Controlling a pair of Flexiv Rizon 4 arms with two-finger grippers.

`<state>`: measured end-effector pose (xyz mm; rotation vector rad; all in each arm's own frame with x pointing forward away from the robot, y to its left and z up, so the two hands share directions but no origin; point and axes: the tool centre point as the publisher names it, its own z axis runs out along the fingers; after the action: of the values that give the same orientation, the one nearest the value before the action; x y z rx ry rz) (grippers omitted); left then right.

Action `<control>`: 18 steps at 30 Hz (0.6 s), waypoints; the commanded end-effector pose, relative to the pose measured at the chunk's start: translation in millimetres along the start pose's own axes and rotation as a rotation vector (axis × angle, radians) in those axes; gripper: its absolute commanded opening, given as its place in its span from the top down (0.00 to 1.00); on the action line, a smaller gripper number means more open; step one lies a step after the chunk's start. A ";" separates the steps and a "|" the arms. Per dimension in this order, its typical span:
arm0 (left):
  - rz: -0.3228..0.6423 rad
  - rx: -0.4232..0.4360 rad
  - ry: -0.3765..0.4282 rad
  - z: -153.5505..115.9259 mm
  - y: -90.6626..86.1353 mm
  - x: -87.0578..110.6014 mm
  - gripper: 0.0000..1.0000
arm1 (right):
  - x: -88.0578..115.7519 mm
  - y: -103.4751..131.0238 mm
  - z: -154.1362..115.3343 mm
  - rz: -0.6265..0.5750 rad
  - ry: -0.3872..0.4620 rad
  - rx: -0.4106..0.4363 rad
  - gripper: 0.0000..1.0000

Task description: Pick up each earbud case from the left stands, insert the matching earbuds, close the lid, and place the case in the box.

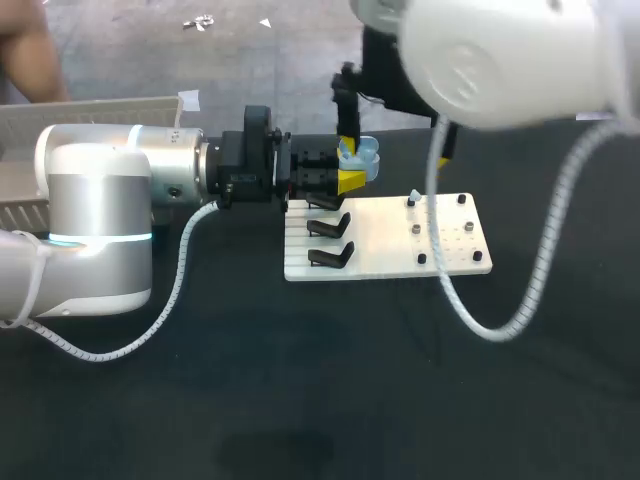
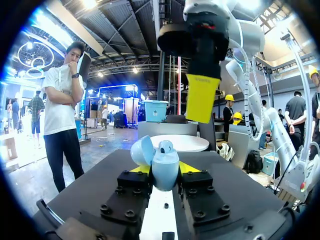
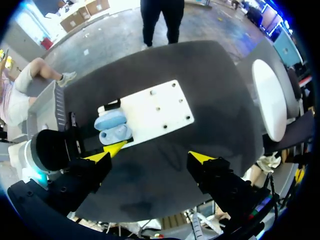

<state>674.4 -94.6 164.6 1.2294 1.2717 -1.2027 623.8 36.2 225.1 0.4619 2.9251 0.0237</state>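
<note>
The left claw is clenched on the light-blue earbud case, one yellow tip on each side. It holds the case just past the far left corner of the white stand board, lid swung open. The right claw hangs over that same corner, released and spread wide with nothing in it. Three black stands sit along the board's left side. The board lies on the black bench.
</note>
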 end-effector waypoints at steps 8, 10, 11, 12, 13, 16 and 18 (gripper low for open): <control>0.004 -0.006 -0.005 0.3 -1.2 1.0 1.00 | 15.9 -30.0 7.2 -0.013 -0.142 -0.063 0.00; 0.004 -0.006 -0.005 0.3 -1.2 1.0 1.00 | 15.9 -30.0 7.2 -0.013 -0.142 -0.063 0.00; 0.004 -0.006 -0.005 0.3 -1.2 1.0 1.00 | 15.9 -30.0 7.2 -0.013 -0.142 -0.063 0.00; 0.004 -0.006 -0.005 0.3 -1.2 1.0 1.00 | 15.9 -30.0 7.2 -0.013 -0.142 -0.063 0.00; 0.004 -0.006 -0.005 0.3 -1.2 1.0 1.00 | 15.9 -30.0 7.2 -0.013 -0.142 -0.063 0.00; 0.004 -0.006 -0.005 0.3 -1.2 1.0 1.00 | 13.5 -32.5 9.6 -0.022 -0.128 -0.055 0.00; 0.004 -0.006 -0.005 0.3 -1.2 1.0 1.00 | 5.5 -37.8 10.0 0.002 -0.142 -0.141 0.00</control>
<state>674.4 -94.6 164.6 1.2295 1.2717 -1.2027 604.1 11.5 214.0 0.4084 2.7838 0.0818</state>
